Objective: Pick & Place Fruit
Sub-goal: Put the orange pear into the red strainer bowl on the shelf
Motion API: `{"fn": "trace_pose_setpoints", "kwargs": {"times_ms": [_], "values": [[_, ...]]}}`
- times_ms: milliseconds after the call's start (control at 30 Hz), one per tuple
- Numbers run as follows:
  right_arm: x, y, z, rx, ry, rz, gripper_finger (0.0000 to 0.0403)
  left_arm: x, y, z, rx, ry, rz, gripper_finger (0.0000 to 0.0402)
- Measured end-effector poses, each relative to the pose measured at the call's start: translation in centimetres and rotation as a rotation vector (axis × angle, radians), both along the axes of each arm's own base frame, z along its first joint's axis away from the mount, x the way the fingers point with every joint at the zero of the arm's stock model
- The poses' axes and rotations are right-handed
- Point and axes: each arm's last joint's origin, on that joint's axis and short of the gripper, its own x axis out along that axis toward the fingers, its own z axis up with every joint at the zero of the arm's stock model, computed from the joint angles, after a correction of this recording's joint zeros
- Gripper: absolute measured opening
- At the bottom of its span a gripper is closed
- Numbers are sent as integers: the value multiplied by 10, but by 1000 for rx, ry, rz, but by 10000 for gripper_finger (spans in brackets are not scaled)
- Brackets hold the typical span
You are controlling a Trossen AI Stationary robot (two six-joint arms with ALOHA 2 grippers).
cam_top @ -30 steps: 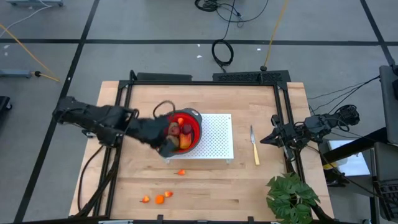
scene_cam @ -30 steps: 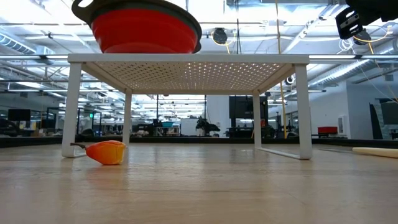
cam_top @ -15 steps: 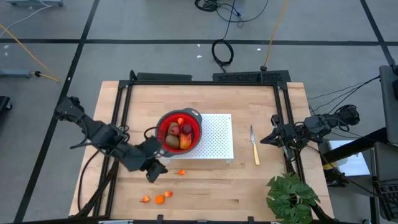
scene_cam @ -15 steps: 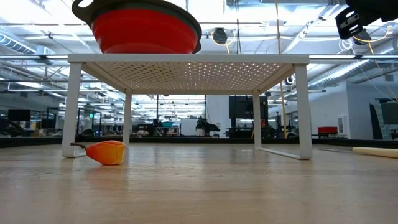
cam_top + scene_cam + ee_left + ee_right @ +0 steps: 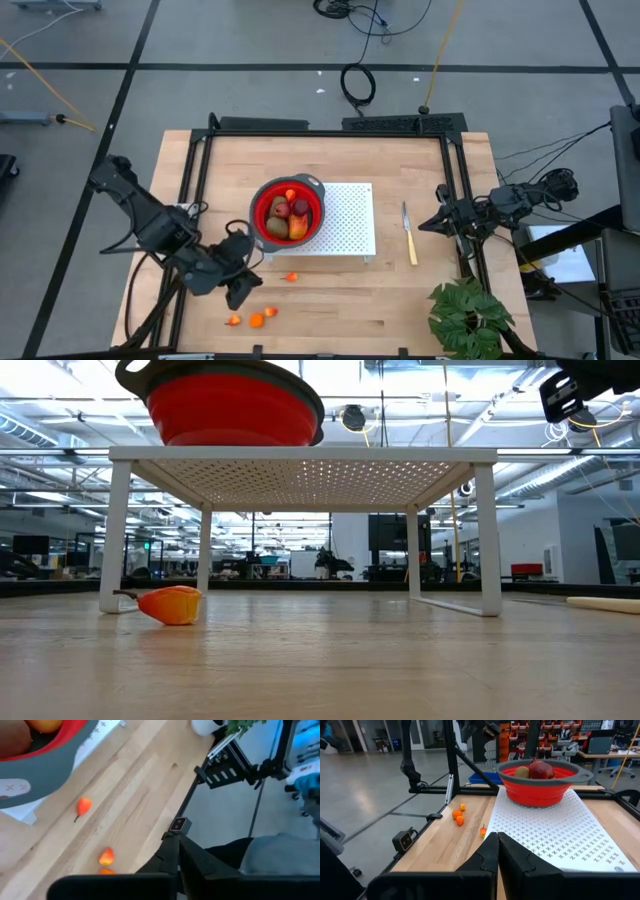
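Hovering clenched and empty, the left tool [image 5: 243, 291] angles low between bowl [image 5: 288, 210] and orange bits [image 5: 256, 319].

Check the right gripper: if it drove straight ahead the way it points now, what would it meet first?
Probably the white perforated rack, then the red bowl of fruit on it. The shut right gripper aims across the table at them; depth is uncertain, and it may pass above the rack.
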Motion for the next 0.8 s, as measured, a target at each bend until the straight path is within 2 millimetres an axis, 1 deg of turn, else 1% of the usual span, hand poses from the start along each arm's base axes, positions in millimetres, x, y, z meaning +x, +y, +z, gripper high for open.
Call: {"fn": "trace_pose_setpoints", "kwargs": {"times_ms": [333,633,700,800], "values": [[0,0,6,23,-54,0,0,-11,-10,-2,104,-33,-7,4],[1,0,5,22,-49,3,0,-26,-22,-4,110,-35,13,4],[1,0,5,22,-49,3,0,-29,-24,-10,102,-18,21,2],[1,0,5,22,-49,3,0,-33,-29,-28,69,49,32,4]]}}
